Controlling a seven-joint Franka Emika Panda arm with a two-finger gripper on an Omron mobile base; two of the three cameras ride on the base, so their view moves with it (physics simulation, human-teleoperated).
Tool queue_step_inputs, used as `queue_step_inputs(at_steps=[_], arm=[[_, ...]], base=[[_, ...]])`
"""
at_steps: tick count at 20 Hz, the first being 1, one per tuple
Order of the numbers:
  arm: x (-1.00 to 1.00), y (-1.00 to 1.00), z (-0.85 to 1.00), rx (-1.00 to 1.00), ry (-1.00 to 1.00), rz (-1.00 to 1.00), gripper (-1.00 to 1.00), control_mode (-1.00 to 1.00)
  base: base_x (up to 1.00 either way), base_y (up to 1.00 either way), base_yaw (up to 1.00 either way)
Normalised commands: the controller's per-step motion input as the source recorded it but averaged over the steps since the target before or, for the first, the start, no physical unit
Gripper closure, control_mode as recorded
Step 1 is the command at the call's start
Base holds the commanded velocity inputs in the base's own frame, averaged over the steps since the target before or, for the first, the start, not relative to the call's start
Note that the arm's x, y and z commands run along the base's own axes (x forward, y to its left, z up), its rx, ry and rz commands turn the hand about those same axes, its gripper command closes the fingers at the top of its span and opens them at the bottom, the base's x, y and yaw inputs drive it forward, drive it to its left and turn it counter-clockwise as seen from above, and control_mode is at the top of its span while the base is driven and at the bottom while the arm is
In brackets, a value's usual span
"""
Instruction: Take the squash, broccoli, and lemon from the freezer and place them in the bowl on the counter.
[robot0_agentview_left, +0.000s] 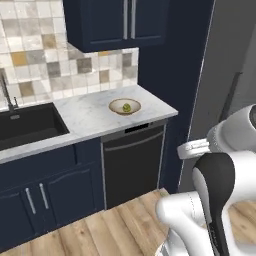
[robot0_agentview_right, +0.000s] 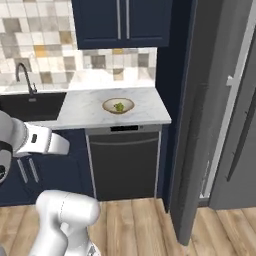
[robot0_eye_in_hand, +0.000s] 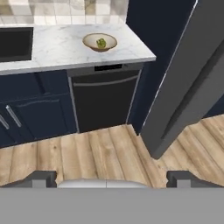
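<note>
A tan bowl (robot0_agentview_left: 114, 105) (robot0_agentview_right: 107, 105) (robot0_eye_in_hand: 89, 40) sits on the white marble counter (robot0_agentview_left: 90, 115) near its right end. One small yellow-green item (robot0_agentview_left: 126, 107) (robot0_agentview_right: 119, 106) (robot0_eye_in_hand: 101, 43) lies in it; I cannot tell whether it is the lemon or the broccoli. The squash and the freezer's inside are out of view. My gripper (robot0_eye_in_hand: 111, 178) is open, fingertips (robot0_eye_in_hand: 43, 177) wide apart with nothing between them, held well back from the counter above the wood floor.
A black dishwasher (robot0_agentview_left: 134, 160) (robot0_agentview_right: 124, 162) (robot0_eye_in_hand: 103, 98) sits under the bowl. The dark sink (robot0_agentview_left: 27, 125) (robot0_agentview_right: 30, 105) lies left of it. A grey fridge door (robot0_agentview_right: 200, 100) (robot0_eye_in_hand: 188, 87) stands swung out on the right, beside the dark blue panel.
</note>
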Motion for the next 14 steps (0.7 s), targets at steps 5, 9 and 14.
queue_step_inputs(at_steps=[5, 9, 14], arm=[[0.0, 0.0, 0.0, 0.0, 0.0, 0.0, -1.0, 1.0], [0.0, 0.0, 0.0, 0.0, 0.0, 0.0, -1.0, 1.0], [0.0, 0.0, 0.0, 0.0, 0.0, 0.0, -1.0, 1.0]], base=[[-0.18, -1.0, 0.02], [0.0, -1.0, 0.06], [-0.08, -1.0, 0.09]])
